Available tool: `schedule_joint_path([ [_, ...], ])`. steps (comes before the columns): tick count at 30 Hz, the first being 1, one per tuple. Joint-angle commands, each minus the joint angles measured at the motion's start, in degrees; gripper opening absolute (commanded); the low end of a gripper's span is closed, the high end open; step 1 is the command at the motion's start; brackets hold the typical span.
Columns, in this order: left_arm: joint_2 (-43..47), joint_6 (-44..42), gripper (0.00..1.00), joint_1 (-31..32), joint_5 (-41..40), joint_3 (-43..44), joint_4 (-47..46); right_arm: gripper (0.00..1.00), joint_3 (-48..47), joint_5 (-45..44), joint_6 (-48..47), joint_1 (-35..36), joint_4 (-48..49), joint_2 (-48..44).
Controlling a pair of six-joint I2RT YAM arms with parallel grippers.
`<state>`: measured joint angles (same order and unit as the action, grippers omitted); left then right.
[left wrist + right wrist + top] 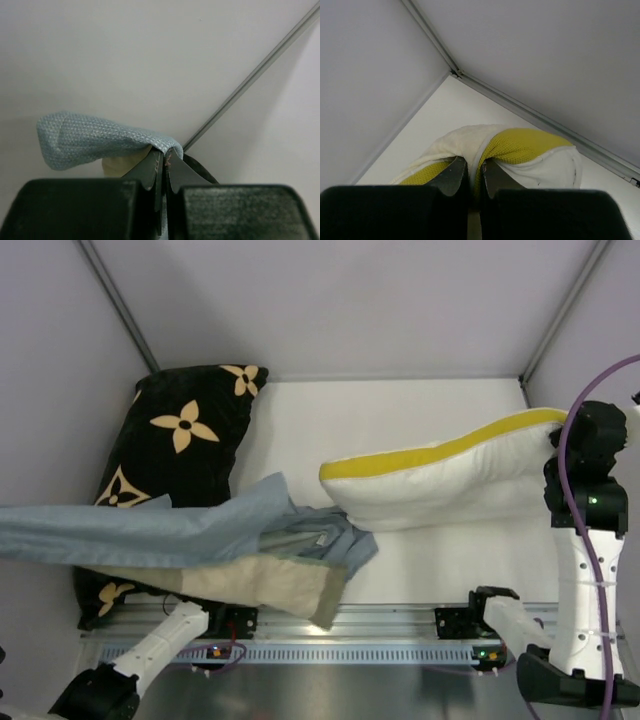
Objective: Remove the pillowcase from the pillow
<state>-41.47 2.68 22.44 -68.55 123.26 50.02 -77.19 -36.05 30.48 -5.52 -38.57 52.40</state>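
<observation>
White walls (350, 300) all round, pale table (400, 410) underneath.

Pillowcase (150, 530): drawn out long to the left of the pillow (450, 480). Blue-grey inside uppermost, a cream patch along the near edge, open mouth bunched just beside the pillow's near-left corner. Looks clear of the pillow from above (touching at that corner or not, hard to say).

Pillow: bare, cream-white with the yellow band on show. Left end down on the table, right end apparently lifted in the grip.

Left gripper (162, 159): beyond the left edge of the overhead view, well left of the pillow. From the wrist view, clamped tight on a fold of blue-grey weave.

Right gripper (474, 167): at the pillow's right end, pinched closed on the cream-and-yellow edge.

Black cushion (180, 440) with tan flowers: far left of the pillow, partly under the stretched cloth, no part of the job.

Step in hand, by judgement: the tail of the pull-apart, cover as good as off.

Next move, at a guess: draw the cloth a little further left to set the mouth plainly apart from the pillow, then lower both and let go. Calls for a level pull, to avoid snagging the corner or dragging the cushion.
</observation>
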Motion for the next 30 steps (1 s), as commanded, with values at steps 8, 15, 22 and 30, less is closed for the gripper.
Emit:
schedule_joint_path([
  [8,0.52,4.77,0.00,0.24,6.66,-7.93,-4.32,0.00,0.54,5.98,0.46,-5.82,7.63,-1.51],
  [15,-5.62,14.45,0.00,0.24,33.27,-17.34,-1.77,0.00,5.73,17.93,1.34,-5.82,8.95,-1.78],
  [22,-22.56,19.64,0.00,0.24,62.99,-20.69,-1.85,0.00,13.63,29.80,1.95,-5.73,9.30,-2.83],
  [30,-32.70,24.39,0.00,0.24,76.29,-23.59,-4.84,0.00,25.85,39.82,4.41,-5.73,8.95,-10.12],
])
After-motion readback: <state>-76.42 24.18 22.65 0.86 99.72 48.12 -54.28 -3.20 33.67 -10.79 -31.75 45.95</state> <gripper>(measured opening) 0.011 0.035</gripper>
